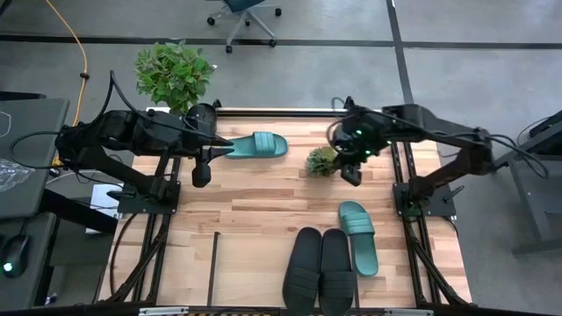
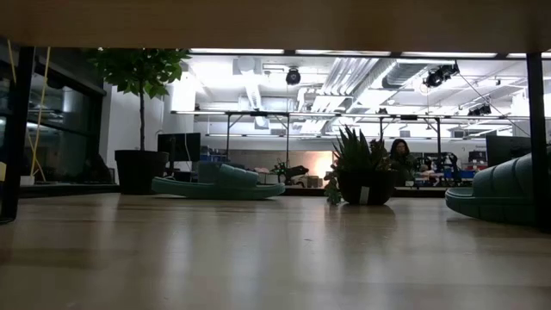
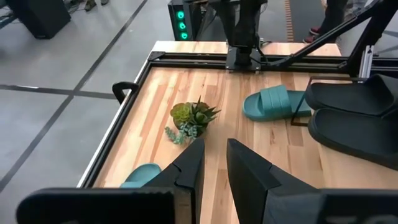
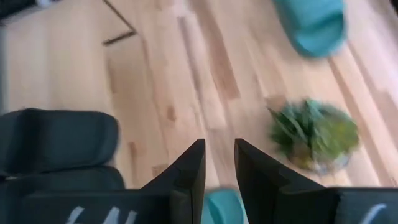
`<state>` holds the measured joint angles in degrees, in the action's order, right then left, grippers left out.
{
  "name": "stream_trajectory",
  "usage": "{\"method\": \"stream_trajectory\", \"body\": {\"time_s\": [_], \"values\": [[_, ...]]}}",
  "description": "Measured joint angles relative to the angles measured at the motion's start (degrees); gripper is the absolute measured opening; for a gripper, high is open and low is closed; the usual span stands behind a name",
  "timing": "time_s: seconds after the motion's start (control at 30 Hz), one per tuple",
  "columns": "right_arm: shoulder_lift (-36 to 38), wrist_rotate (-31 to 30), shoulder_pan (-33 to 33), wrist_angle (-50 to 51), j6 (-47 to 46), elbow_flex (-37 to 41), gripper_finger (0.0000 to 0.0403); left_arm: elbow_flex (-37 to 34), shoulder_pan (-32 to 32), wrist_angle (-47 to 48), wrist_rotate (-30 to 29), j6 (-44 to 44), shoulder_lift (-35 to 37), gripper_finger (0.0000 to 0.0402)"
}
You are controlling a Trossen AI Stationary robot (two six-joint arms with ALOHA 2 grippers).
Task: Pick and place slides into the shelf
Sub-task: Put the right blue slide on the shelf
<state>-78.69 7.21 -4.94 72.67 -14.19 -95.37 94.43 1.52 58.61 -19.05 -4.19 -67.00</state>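
One teal slide (image 1: 256, 145) lies flat on its sole at the far part of the table, also in the low view (image 2: 219, 182). My left gripper (image 1: 202, 175) hangs just left of it, open by a narrow gap (image 3: 214, 146), holding nothing. The second teal slide (image 1: 358, 235) and two black slides (image 1: 303, 268) (image 1: 336, 268) lie side by side near the near edge. My right gripper (image 1: 351, 175), narrowly open (image 4: 219, 146), is above the table between the small plant and that teal slide. A thin black rod of the shelf (image 1: 215, 263) shows left of the black slides.
A small potted plant (image 1: 322, 161) stands mid-table, just left of my right gripper. A larger plant (image 1: 173, 75) stands beyond the far left corner. Black frame rails (image 1: 408, 219) run along both table sides. Bare wood lies between the rod and the far teal slide.
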Motion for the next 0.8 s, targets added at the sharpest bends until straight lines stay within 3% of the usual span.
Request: {"method": "stream_trajectory", "body": {"time_s": [0.33, 0.53, 0.67, 0.8], "values": [[17.7, -3.7, 7.5, -10.1, -20.0, 30.5, 0.0076, 0.0, 0.0, 0.1, 0.0, 0.9, 0.0, 0.0058], [24.5, -3.7, 14.3, -12.9, -30.4, 41.9, 0.0076, 0.0, 0.0, 0.1, 0.0, 0.9, 0.0, 0.0058], [27.2, -3.7, 16.7, -15.3, -32.4, 47.1, 0.0076, 0.0, 0.0, 0.1, 0.0, 0.9, 0.0, 0.0058], [28.3, -1.4, 14.6, -19.1, -29.7, 52.4, 0.0076, 0.0, 0.0, 0.1, 0.0, 0.7, 0.0, 0.0058]]}}
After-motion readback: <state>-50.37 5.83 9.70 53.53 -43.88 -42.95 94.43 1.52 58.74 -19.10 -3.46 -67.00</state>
